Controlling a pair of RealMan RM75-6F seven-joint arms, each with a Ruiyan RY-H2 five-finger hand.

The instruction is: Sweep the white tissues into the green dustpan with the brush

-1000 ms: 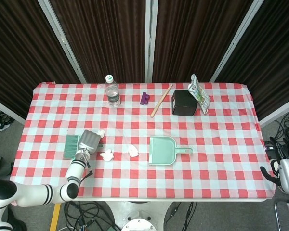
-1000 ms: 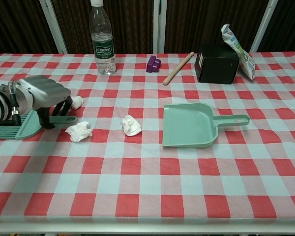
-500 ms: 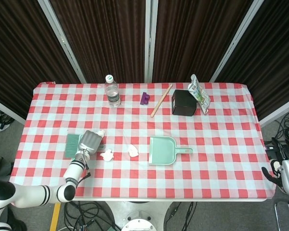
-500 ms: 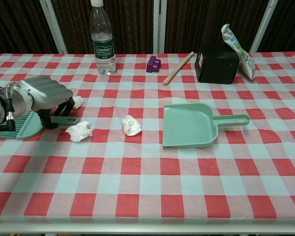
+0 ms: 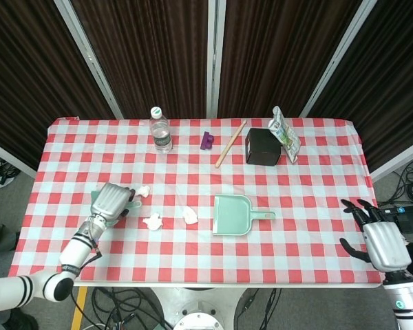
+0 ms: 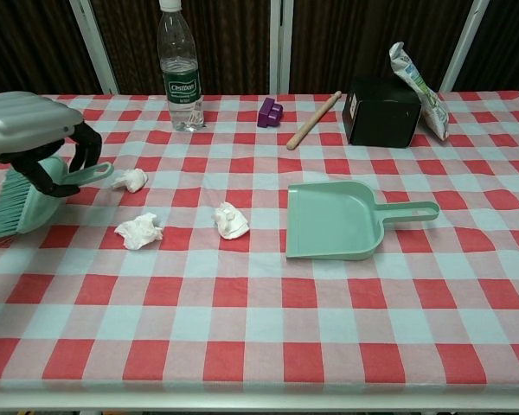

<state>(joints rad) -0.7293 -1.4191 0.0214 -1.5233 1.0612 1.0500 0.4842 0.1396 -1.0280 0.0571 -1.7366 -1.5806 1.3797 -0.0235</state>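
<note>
My left hand grips the green brush by its handle and holds it lifted above the table at the left, bristles down and to the left. Three white tissues lie on the checked cloth: one just right of the brush handle, one nearer the front, one toward the middle. The green dustpan lies flat right of them, mouth facing left, handle pointing right. My right hand hovers open past the table's right front corner.
Along the back stand a water bottle, a purple block, a wooden stick, a black box and a snack bag. The checked table ends close at the front.
My left hand has raised the brush off the cloth and tilted it. My right hand has moved in toward the table at the right with its fingers spread.
</note>
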